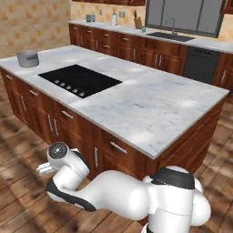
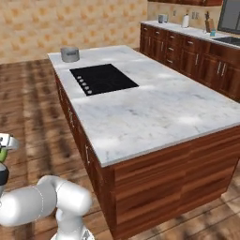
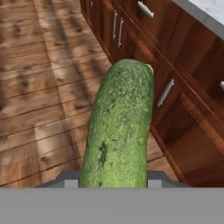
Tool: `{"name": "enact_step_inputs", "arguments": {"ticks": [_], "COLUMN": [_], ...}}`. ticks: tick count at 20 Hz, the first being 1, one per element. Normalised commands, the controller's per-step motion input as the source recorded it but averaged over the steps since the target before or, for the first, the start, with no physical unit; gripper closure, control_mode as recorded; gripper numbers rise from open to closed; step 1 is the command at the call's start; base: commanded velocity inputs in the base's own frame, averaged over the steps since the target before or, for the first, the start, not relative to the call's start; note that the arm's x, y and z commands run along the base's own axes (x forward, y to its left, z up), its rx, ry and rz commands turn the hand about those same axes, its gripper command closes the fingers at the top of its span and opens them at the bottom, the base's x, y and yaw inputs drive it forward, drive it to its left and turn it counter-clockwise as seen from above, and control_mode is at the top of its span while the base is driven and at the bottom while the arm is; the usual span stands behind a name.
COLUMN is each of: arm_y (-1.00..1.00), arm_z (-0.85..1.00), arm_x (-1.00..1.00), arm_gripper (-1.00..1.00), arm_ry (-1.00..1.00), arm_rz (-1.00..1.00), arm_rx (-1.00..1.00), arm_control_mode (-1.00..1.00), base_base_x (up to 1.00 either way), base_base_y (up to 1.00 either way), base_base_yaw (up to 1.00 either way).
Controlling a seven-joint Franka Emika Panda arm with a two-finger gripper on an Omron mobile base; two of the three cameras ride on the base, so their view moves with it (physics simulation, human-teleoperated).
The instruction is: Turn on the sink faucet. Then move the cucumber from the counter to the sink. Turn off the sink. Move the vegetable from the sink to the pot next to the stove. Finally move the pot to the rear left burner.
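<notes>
The jaws are closed on the cucumber (image 3: 118, 127), which juts out from the hand low over the wooden floor (image 3: 39, 87) beside the island's cabinets (image 3: 183, 87). The step in hand looks like carrying the vegetable to the pot (image 1: 27, 58), which stands on the island counter beside the stove (image 1: 79, 80). Next, the arm must rise above the counter edge and reach over the pot's open top.

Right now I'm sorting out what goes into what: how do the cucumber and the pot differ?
The cucumber is dark green, long and bumpy; the pot is grey, short and cylindrical. The cucumber is held in the gripper low over the wooden floor; the pot stands upright on the island counter beside the stove.
</notes>
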Motion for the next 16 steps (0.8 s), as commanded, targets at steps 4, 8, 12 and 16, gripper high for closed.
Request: {"name": "enact_step_inputs", "arguments": {"ticks": [4,8,12,16], "arm_y": [0.0,0.0,0.0,0.0], "arm_z": [0.0,0.0,0.0,0.0], "arm_x": [0.0,0.0,0.0,0.0], "arm_gripper": [1.0,1.0,1.0,1.0], "arm_ry": [0.0,0.0,0.0,0.0], "arm_rz": [0.0,0.0,0.0,0.0], "arm_rx": [0.0,0.0,0.0,0.0], "arm_control_mode": [1.0,1.0,1.0,1.0], "base_base_x": [0.32,0.3,0.31,0.31], "base_base_y": [0.96,0.99,1.0,1.0], "base_base_yaw": [-0.4,-0.39,-0.38,-0.36]}}
